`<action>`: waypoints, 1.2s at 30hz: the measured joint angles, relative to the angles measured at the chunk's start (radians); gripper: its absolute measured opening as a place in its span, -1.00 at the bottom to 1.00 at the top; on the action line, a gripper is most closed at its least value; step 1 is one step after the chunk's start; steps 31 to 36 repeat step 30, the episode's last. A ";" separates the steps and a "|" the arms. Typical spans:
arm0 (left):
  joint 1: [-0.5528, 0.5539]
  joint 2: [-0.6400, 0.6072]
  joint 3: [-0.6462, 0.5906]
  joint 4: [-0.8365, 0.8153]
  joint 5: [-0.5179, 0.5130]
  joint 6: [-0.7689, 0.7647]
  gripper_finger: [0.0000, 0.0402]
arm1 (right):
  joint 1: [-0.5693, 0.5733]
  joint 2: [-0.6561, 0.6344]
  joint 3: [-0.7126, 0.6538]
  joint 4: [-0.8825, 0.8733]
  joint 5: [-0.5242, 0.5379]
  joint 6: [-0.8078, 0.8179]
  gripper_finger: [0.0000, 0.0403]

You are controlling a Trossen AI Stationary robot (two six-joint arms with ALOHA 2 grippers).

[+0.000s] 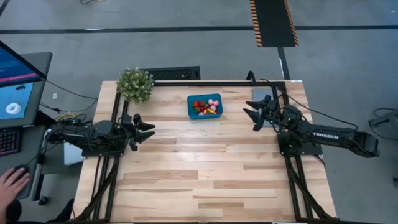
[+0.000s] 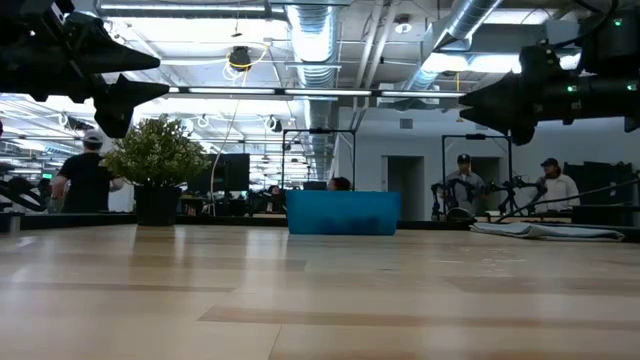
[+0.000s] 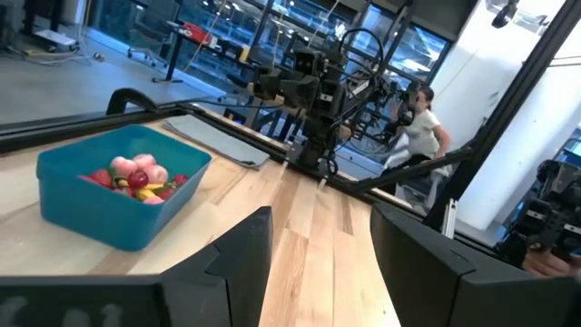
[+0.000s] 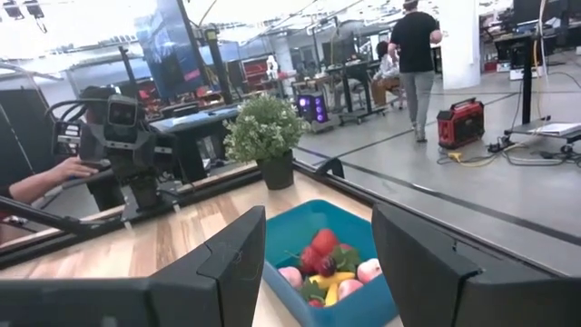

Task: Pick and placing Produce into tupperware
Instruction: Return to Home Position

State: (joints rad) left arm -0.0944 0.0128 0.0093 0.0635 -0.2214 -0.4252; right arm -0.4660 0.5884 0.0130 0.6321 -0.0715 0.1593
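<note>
Two arms of mine hang above the wooden table [image 1: 199, 162], one at each side. My left gripper [image 1: 153, 130] and right gripper [image 1: 250, 119] both have fingers spread, holding nothing. Between them, nearer the far edge, the teal tupperware [image 1: 190, 107] holds the produce [image 1: 206, 107]: strawberries, pink pieces, perhaps something yellow.

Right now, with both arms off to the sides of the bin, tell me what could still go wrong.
The left claw hangs open near the potted plant; a wide swing might brush its leaves.
The produce is heaped in the tupperware; a knock from the open right claw could spill some.
A person's hand rests by the left arm's side of the table, possibly within its sweep.
</note>
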 joint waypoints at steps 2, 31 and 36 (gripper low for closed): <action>0.000 0.000 0.000 0.000 0.000 0.000 -0.11 | 0.000 0.000 -0.007 0.000 0.000 -0.002 0.12; 0.000 0.000 -0.001 0.002 -0.026 0.000 -0.11 | 0.001 0.002 -0.007 -0.221 0.013 0.024 0.12; 0.000 0.000 -0.001 0.002 -0.026 0.000 -0.11 | 0.001 0.002 -0.007 -0.221 0.013 0.024 0.12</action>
